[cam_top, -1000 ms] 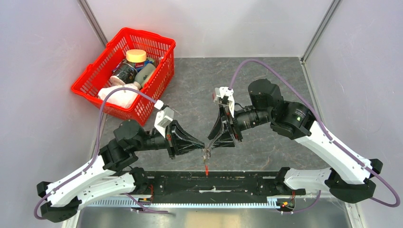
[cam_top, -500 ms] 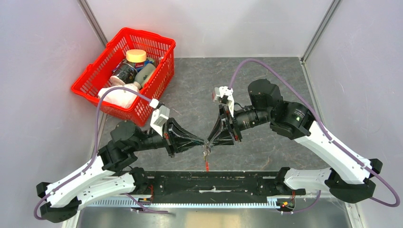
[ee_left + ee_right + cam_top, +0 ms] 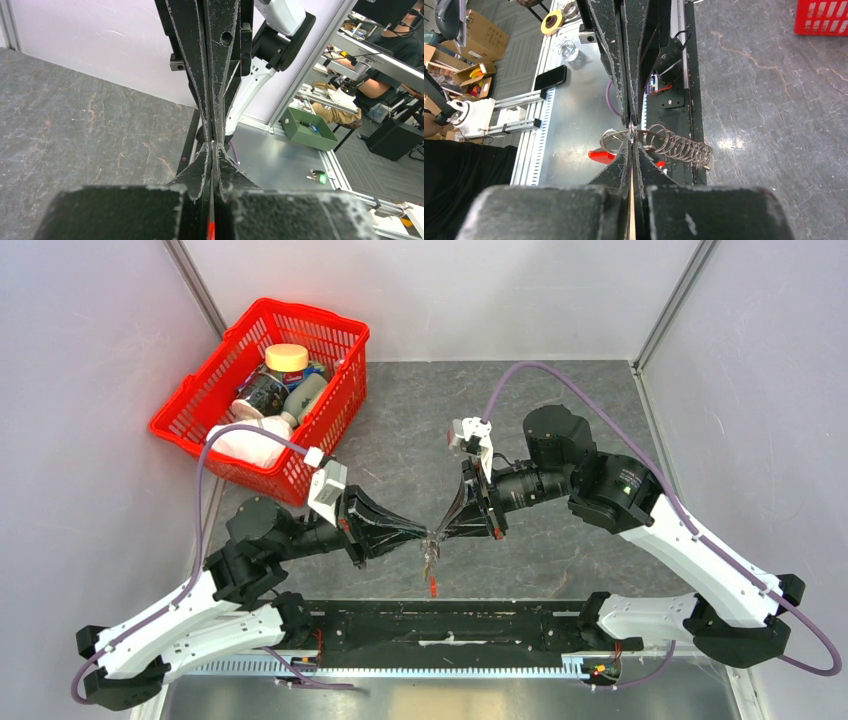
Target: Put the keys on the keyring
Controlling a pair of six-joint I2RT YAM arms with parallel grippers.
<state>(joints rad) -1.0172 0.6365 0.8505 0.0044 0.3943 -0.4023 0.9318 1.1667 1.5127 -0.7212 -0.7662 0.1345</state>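
Note:
In the top view my left gripper [image 3: 424, 537] and right gripper [image 3: 441, 534] meet tip to tip above the grey table. A small tangle of coiled metal wire [image 3: 430, 558] hangs under the tips, with the keyring's red strap [image 3: 432, 587] at the bottom. In the right wrist view my right gripper [image 3: 631, 140] is shut where the thin wire keyring [image 3: 615, 140] and a stretched wire coil [image 3: 679, 146] join; the red strap [image 3: 600, 156] lies left of it. No keys can be made out there. In the left wrist view my left gripper [image 3: 213, 145] is shut, a red sliver between its fingers.
A red plastic basket [image 3: 188, 420] with jars and a white cloth stands at the back left. The black rail [image 3: 450, 625] between the arm bases runs just below the hanging strap. Grey walls close in the left and right sides.
Both grippers, still tip to tip, have stayed about where they were. The wire and red strap still hang under them.

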